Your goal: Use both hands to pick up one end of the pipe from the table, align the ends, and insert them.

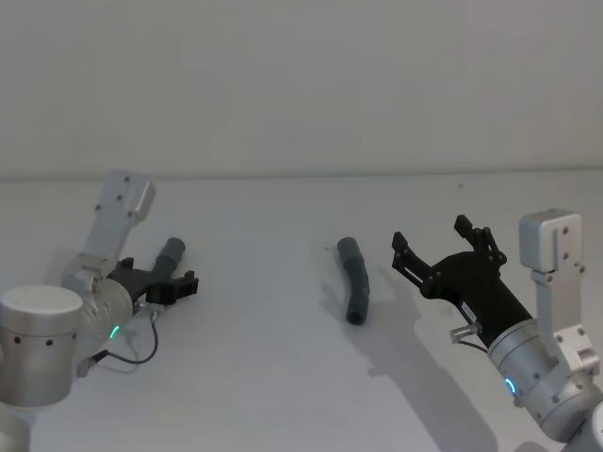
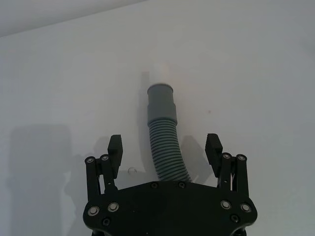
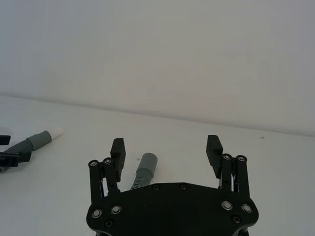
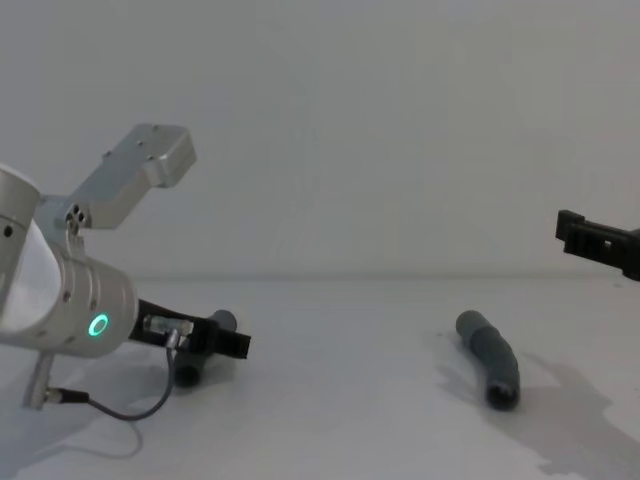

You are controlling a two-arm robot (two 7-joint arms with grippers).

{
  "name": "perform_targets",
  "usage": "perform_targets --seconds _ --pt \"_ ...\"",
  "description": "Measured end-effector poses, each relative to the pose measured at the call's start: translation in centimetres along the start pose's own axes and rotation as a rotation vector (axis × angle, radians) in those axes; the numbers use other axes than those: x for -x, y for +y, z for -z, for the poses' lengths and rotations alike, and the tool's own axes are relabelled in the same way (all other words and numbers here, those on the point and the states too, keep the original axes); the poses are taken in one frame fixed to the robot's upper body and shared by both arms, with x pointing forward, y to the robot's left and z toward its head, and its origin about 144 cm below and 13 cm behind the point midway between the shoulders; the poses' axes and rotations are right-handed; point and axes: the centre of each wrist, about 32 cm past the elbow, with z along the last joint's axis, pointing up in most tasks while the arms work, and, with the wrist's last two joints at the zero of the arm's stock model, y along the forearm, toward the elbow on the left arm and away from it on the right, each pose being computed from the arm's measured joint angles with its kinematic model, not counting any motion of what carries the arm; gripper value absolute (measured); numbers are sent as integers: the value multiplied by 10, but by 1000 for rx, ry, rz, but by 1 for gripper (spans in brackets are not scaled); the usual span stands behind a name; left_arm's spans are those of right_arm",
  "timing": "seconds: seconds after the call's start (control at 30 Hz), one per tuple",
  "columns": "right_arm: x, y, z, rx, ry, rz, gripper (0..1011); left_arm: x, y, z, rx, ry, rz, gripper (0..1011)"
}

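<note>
White table (image 1: 283,395), plain wall behind. Nothing is lifted yet: both pipe pieces are seen lying on the table, well apart. By the left end effector (image 2: 164,147) the white-tipped piece (image 2: 162,105) is straddled, fingers spread wide, not clamped. Mid-table, the plain grey piece (image 1: 355,278) lies away from the right end effector (image 1: 431,235), which is holding still, fully open, empty. Grasping, aligning and inserting are judged outstanding.
</note>
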Motion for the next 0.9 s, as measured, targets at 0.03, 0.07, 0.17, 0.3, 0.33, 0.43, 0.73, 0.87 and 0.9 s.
perform_targets --seconds 0.03,0.07,0.17,0.3,0.33,0.43,0.73,0.87,0.9 --pt "0 0 0 0 0 0 1000 0 0 0 0 -1 0 1002" --pt "0 0 0 0 0 0 1000 0 -1 1 -2 -2 1 1002" --pt "0 0 0 0 0 0 1000 0 -3 1 -5 -3 3 1002" --pt "0 0 0 0 0 0 1000 0 -5 2 -9 -3 4 1002" --pt "0 0 0 0 0 0 1000 0 -6 3 -10 -2 5 1002" --pt "0 0 0 0 0 0 1000 0 -7 3 -13 -1 6 1002" --pt "0 0 0 0 0 0 1000 0 -10 5 -15 7 7 1002" --pt "0 0 0 0 0 0 1000 0 -11 5 -16 9 8 1002" --pt "0 0 0 0 0 0 1000 0 -11 5 -16 9 8 1000"
